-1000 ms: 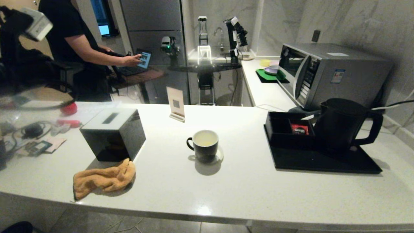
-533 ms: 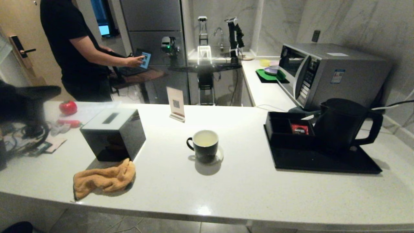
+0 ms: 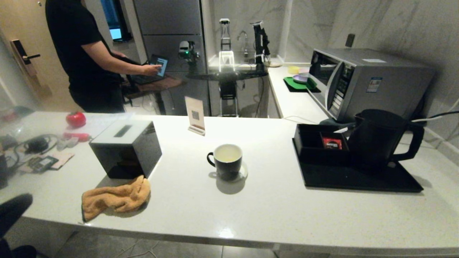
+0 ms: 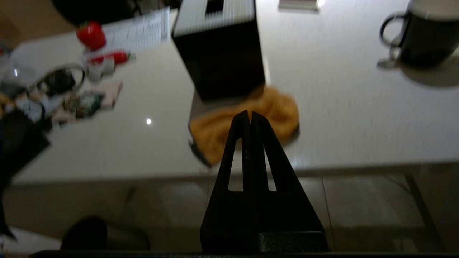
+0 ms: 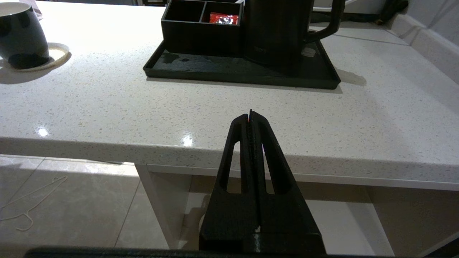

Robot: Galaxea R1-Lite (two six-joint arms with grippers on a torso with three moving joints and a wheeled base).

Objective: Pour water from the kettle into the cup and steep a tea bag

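Observation:
The cup (image 3: 225, 162), black outside and white inside, stands on a small white coaster mid-counter with pale water (image 3: 228, 153) in it. The black kettle (image 3: 376, 138) stands upright on a black tray (image 3: 358, 179) at the right, handle to the right. A red sachet (image 3: 331, 143) lies in the tray's compartment box; the tea bag itself is out of view. My left gripper (image 4: 250, 113) is shut and empty, off the counter's front edge before an orange cloth (image 4: 279, 111). My right gripper (image 5: 250, 112) is shut and empty, low before the counter edge, facing the tray (image 5: 215, 70).
A black tissue box (image 3: 125, 147) and the orange cloth (image 3: 114, 197) sit at the left front. A card stand (image 3: 194, 114) is behind the cup. A microwave (image 3: 358, 79) stands behind the kettle. Cables and red items clutter the far left. A person stands at the back left.
My left arm has swung down from the upper left of the head view to its bottom left corner. The cup, kettle and right arm have not moved.

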